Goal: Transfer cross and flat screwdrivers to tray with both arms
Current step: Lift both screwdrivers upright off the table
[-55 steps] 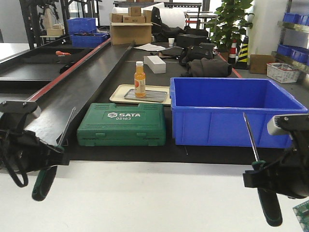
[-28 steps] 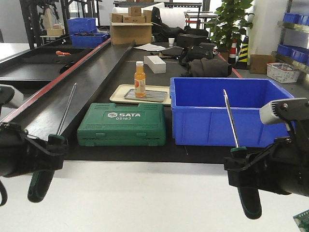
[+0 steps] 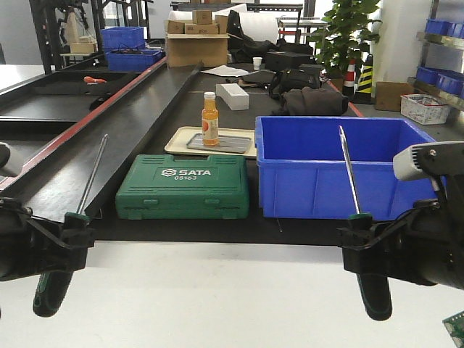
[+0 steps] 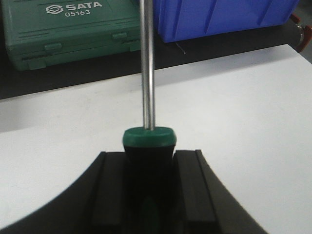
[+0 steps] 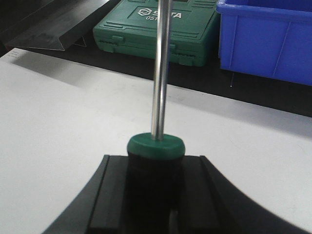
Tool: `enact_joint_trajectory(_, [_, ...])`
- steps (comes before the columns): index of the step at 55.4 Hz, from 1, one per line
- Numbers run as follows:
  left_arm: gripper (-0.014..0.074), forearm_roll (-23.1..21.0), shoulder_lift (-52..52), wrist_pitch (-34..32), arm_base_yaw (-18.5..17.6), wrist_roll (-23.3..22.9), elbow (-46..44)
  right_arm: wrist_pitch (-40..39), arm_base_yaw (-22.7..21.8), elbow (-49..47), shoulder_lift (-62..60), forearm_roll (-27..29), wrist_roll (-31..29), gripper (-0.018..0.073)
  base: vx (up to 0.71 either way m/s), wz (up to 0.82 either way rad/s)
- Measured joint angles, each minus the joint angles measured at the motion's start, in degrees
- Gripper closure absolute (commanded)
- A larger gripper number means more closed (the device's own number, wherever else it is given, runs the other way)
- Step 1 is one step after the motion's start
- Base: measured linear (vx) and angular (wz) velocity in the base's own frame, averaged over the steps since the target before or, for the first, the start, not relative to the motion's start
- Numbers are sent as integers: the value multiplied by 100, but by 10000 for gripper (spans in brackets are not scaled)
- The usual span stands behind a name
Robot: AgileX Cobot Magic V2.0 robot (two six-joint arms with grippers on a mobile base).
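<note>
You have one screwdriver in each gripper, both lifted above the white table (image 3: 217,297) and well apart from each other. The left screwdriver (image 3: 76,217) stands shaft-up, its steel shaft leaning slightly right at the top, its black-and-green handle hanging below the left gripper (image 3: 61,243). The right screwdriver (image 3: 358,216) also stands shaft-up, its shaft leaning slightly left at the top, its handle hanging below the right gripper (image 3: 366,246).

In the left wrist view, the black fingers (image 4: 114,190) press on both sides of the handle just under its green collar. In the right wrist view, the fingers (image 5: 109,195) clamp the other handle the same way. Which tip is cross and which is flat cannot be told.

The tray (image 3: 235,143) sits farther back on the black bench, near the middle of the front view, well beyond both screwdrivers. It rests inside a cream tray (image 3: 177,141), and an orange bottle (image 3: 210,119) stands upright on it. A green Sata case (image 3: 183,186) lies just in front of the cream tray. A blue bin (image 3: 348,170) sits just right of the case, behind the right shaft as the front view shows it.
</note>
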Motion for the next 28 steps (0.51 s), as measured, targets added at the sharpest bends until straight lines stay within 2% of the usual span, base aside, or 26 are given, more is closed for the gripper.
enact_joint_trajectory(28, [595, 0, 0, 15, 0, 0, 4, 0, 0, 0, 0, 0, 0, 567, 0, 0])
